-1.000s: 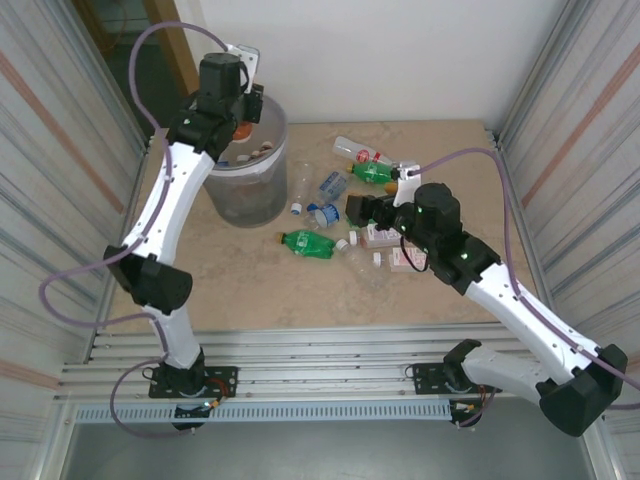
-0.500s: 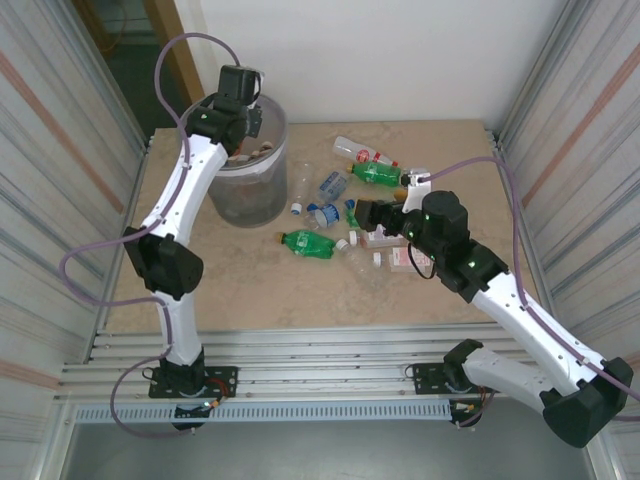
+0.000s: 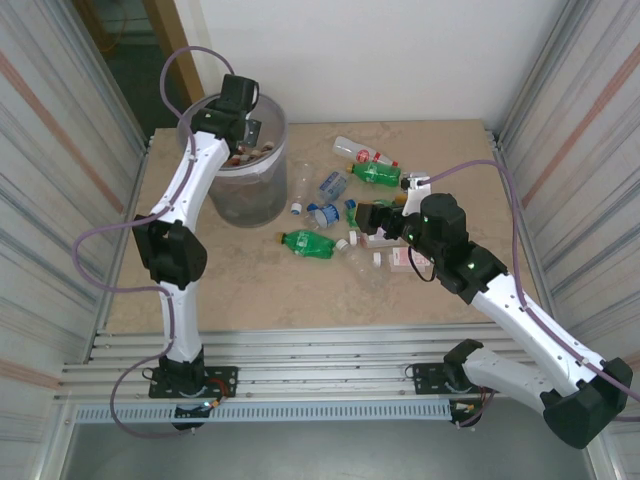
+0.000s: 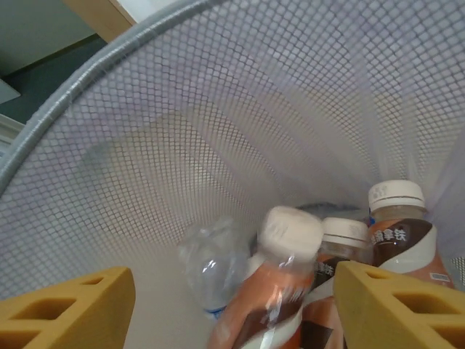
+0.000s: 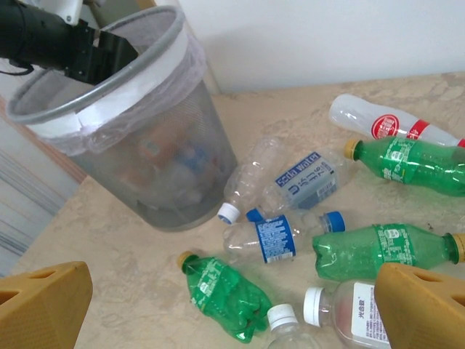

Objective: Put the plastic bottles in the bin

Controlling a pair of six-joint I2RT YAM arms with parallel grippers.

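Bottles (image 3: 310, 243) lie scattered on the table (image 3: 250, 290) around the centre of the top view. They are green, clear and white, just right of the bin (image 3: 245, 200), which stands at upper left. More sit inside it. In the left wrist view, brown bottles (image 4: 396, 229) with white caps lean together at lower right beside a crushed clear bottle (image 4: 211, 262); one brown one is blurred. The left hand (image 3: 245, 118) hangs over the bin's mouth, its fingers (image 4: 69, 309) spread to the lower corners, gripping nothing. The right hand (image 3: 372, 215) hovers over the scattered bottles at centre right, fingers (image 5: 43, 305) wide apart and empty.
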